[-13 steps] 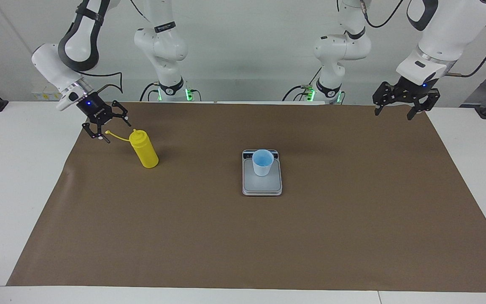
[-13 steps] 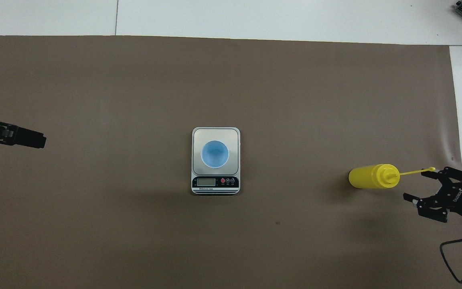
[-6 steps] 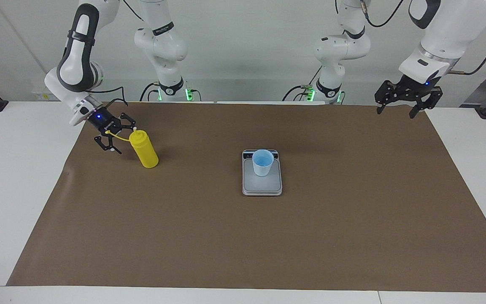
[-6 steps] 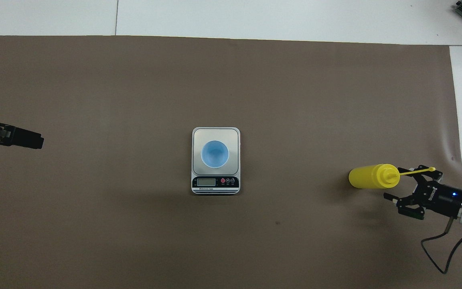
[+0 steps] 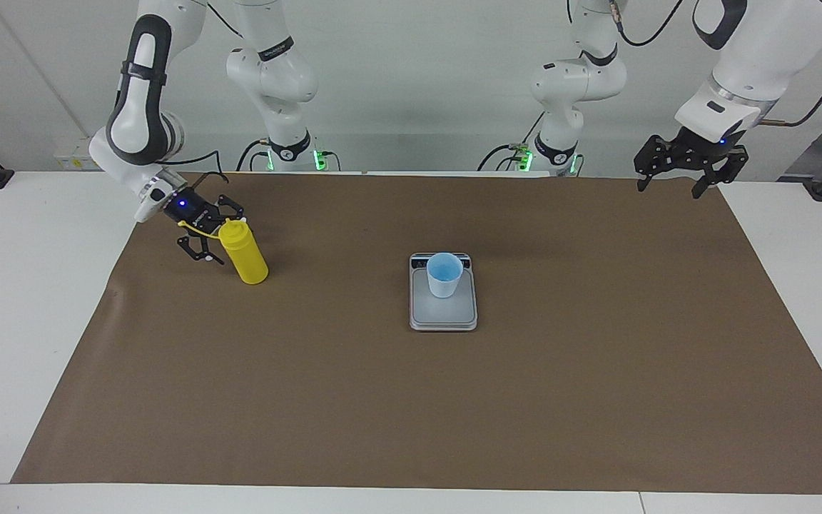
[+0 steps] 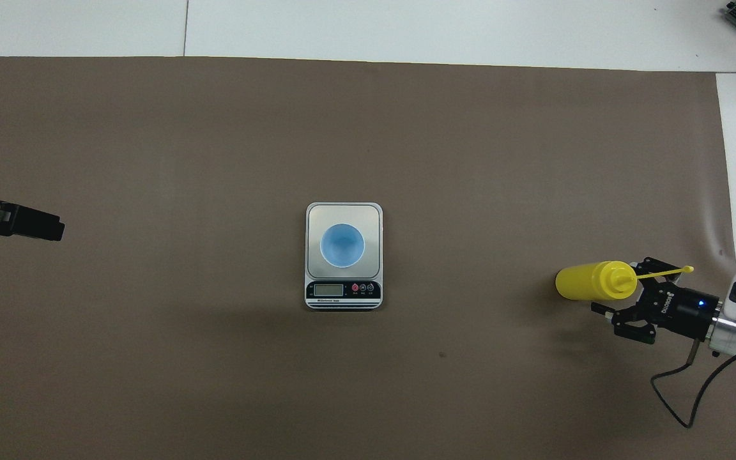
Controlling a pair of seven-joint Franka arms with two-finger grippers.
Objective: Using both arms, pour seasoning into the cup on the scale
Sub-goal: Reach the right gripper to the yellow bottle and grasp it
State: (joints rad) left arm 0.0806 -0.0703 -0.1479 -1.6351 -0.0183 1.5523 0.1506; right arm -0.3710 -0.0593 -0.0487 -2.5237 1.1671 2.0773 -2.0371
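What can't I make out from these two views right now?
- Scale display reading: too small in the overhead view; the cup hides it in the facing view.
- Left gripper: partly cut off by the overhead view's edge.
- Right gripper touching the seasoning or not: unclear.

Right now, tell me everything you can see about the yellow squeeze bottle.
The yellow squeeze bottle looks like plastic, with a cone nozzle and a thin cap strap sticking out sideways. It stands upright on the brown mat toward the right arm's end of the table, apart from the scale. The right tool, open, is right beside its upper part; whether they touch is unclear.
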